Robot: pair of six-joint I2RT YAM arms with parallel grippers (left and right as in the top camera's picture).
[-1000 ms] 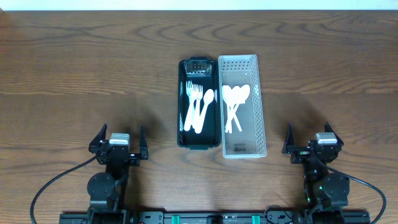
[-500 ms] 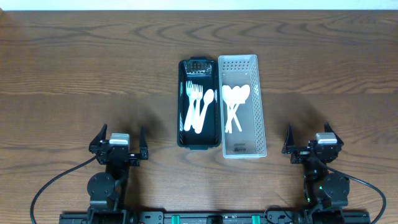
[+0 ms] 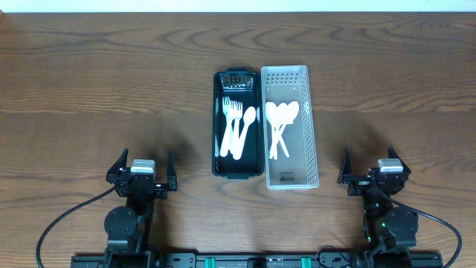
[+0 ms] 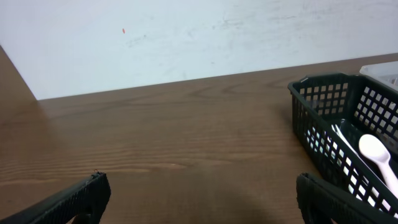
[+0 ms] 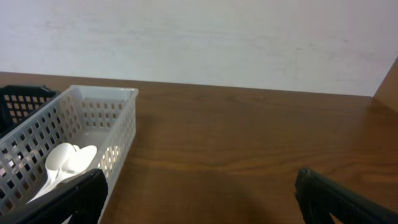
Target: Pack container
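Note:
A black slotted basket (image 3: 218, 123) stands mid-table and holds several white plastic forks (image 3: 232, 126) and a white spoon (image 3: 251, 115). A white slotted basket (image 3: 311, 126) touches its right side and holds several white spoons (image 3: 281, 123). My left gripper (image 3: 143, 170) is open and empty near the front left, well apart from the baskets. My right gripper (image 3: 370, 167) is open and empty near the front right. The black basket (image 4: 323, 124) and a spoon (image 4: 379, 152) show in the left wrist view. The white basket (image 5: 74, 130) and spoons (image 5: 65, 162) show in the right wrist view.
The wooden table (image 3: 97, 82) runs to a white wall at the back (image 4: 186, 37). Both arm bases stand at the front edge, with black cables (image 3: 52, 227) trailing beside them.

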